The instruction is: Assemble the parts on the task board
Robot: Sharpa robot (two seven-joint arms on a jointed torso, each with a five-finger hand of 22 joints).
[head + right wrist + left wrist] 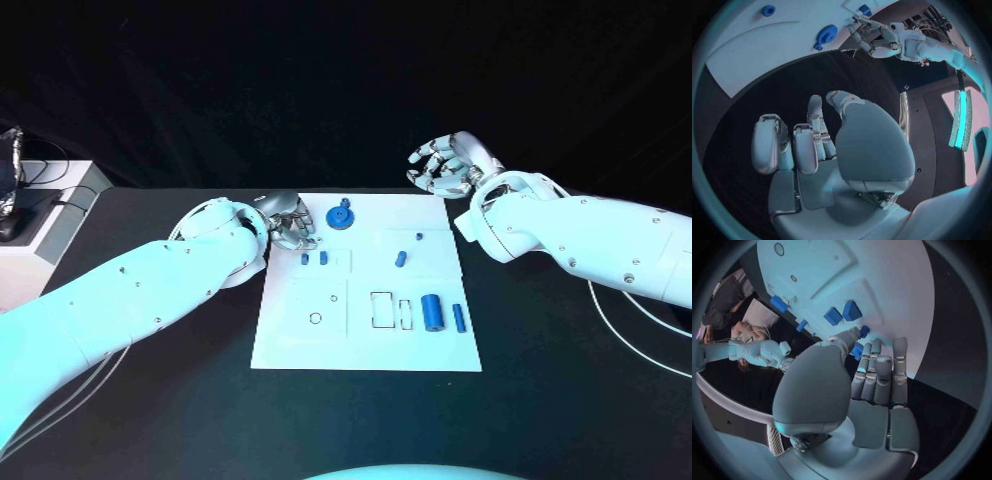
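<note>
Board: we see the white task board (368, 340) lying flat in the middle of the black desk (173, 410), its long sides running away from the robot.
Round part: a blue disc-shaped part (340, 217) sits near the board's far edge, just beside the left hand.
Small parts: two short blue pegs (313, 258) stand side by side on the board's left half; another small blue piece (401, 259) lies toward the middle, with a tiny one (420, 236) beyond it.
Long parts: a thick blue cylinder (433, 311) and a thin blue rod (460, 318) lie parallel near the board's right edge, beside an outlined rectangular slot (382, 308).
Left hand: we see the left hand (290, 222) over the board's far left corner, fingers curled inward. From its wrist camera the fingers (879, 375) lie together with blue parts (842, 314) just past their tips; one small blue piece (857, 350) sits right at the fingertips, but we cannot tell whether it is held or merely near.
Right hand: the right hand (449, 166) hangs over the bare desk past the board's far right corner, well apart from every part. Its fingers (801, 145) are bent loosely with gaps between them, and it holds nothing.
Side shelf: a pale box (51, 220) with cables stands at the desk's left side.
</note>
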